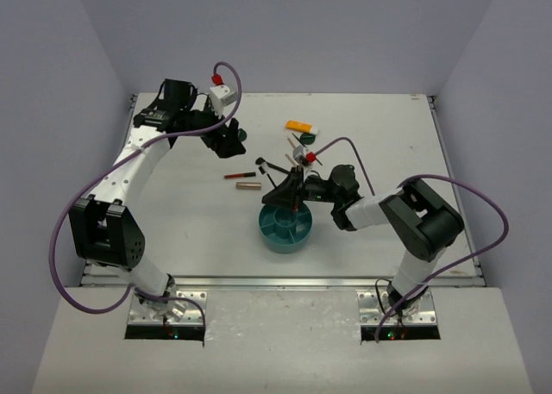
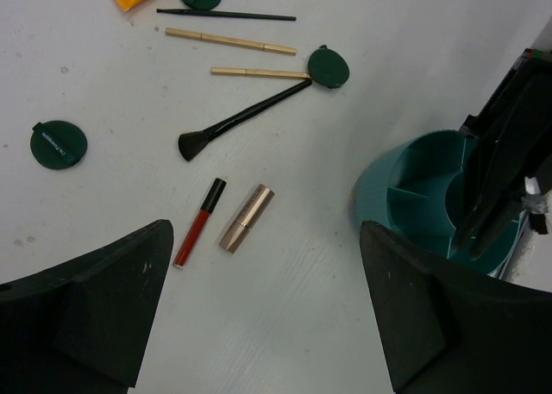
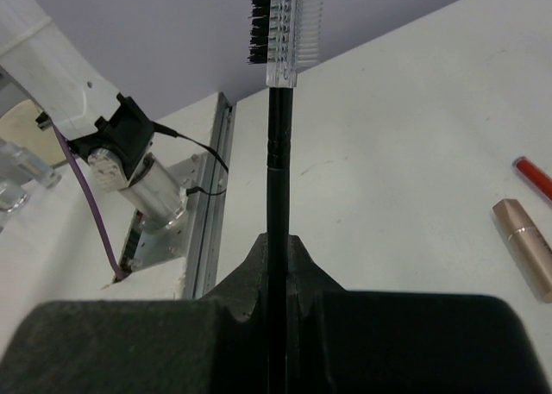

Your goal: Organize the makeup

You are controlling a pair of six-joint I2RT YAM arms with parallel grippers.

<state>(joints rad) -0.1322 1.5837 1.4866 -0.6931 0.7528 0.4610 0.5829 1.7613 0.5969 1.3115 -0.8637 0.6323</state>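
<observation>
Brush (image 3: 276, 144) sits clamped in right tool (image 3: 276, 254), left tool (image 2: 265, 260) gapes wide.

The left arm (image 1: 129, 174) is extended up the left side of the top view, with its wrist turned inward at upper centre-left. The left gripper (image 1: 228, 140) is held with its fingers (image 2: 86, 308) spread wide and nothing between them. The right arm (image 1: 418, 217) is folded leftward toward the frame's centre. The right gripper (image 1: 289, 191) is clamped on a thin black brush (image 3: 276, 153).
</observation>
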